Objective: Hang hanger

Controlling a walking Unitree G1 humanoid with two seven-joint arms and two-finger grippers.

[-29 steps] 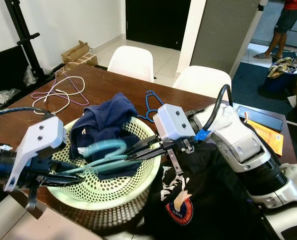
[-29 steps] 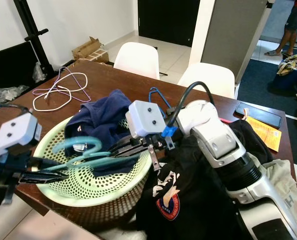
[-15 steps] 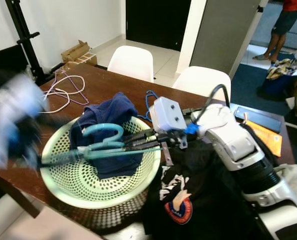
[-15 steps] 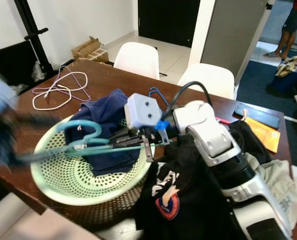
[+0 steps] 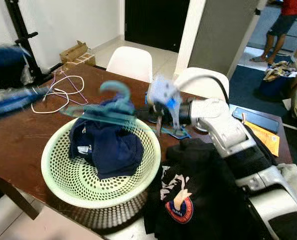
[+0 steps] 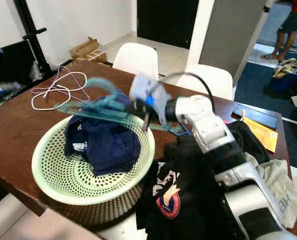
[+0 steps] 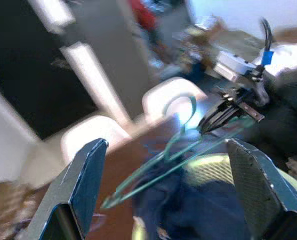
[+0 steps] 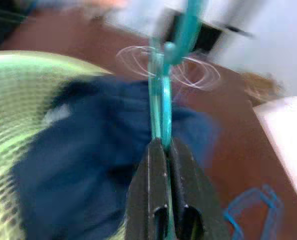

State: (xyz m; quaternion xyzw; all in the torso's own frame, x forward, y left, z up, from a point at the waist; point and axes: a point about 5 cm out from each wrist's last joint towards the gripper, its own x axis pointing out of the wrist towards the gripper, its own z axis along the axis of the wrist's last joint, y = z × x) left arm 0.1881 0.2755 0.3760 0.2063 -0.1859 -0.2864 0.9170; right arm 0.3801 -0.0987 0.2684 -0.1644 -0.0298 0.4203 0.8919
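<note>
Holding the teal hanger (image 5: 105, 107) tight between its two black fingers, the right gripper (image 5: 140, 114) keeps it up in the air over the far side of the green basket (image 5: 63, 175). The hanger's hook points up. A dark blue shirt (image 5: 105, 145) lies in the basket. The left gripper (image 7: 163, 190) is out to the left, blurry, with its fingers spread wide and nothing in them. A black shirt (image 5: 198, 200) lies on the brown table (image 5: 18, 145), right of the basket. Thin wire hangers (image 5: 55, 92) lie at the far left. Two white chairs (image 5: 130, 62) stand past the table. A person (image 5: 281, 25) stands far off on the right.
</note>
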